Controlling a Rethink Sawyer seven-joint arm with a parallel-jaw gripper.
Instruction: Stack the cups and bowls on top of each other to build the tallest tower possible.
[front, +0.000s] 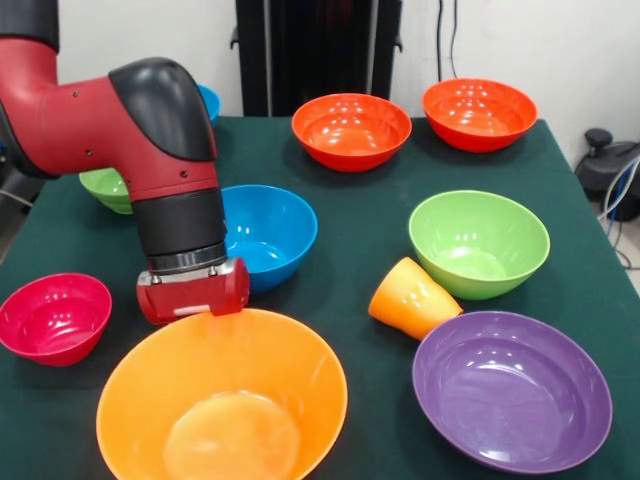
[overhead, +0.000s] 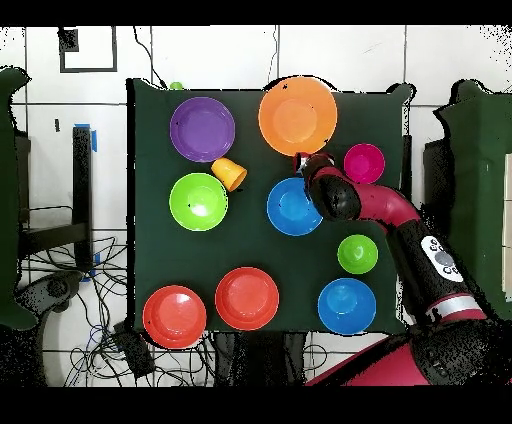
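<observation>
My gripper (front: 192, 292) (overhead: 302, 161) hangs low between the blue bowl (front: 268, 236) (overhead: 293, 207) and the far rim of the large orange bowl (front: 222, 400) (overhead: 297, 114); that rim hides its tips. An orange cup (front: 411, 298) (overhead: 229, 173) lies on its side between the green bowl (front: 478, 243) (overhead: 198, 201) and the purple bowl (front: 512, 390) (overhead: 202, 128). A crimson bowl (front: 54, 317) (overhead: 363, 163) sits apart at the table's edge. Two red-orange bowls (front: 351, 130) (front: 479, 113), a small green bowl (front: 103, 188) (overhead: 357, 254) and a second blue bowl (front: 209, 101) (overhead: 346, 305) stand separately. Nothing is stacked.
The arm (front: 120, 125) (overhead: 385, 212) passes beside the small green bowl and the second blue bowl. All bowls rest on a dark green cloth (front: 350, 230). Cables and dark equipment (front: 606, 160) lie beyond the table's side edge.
</observation>
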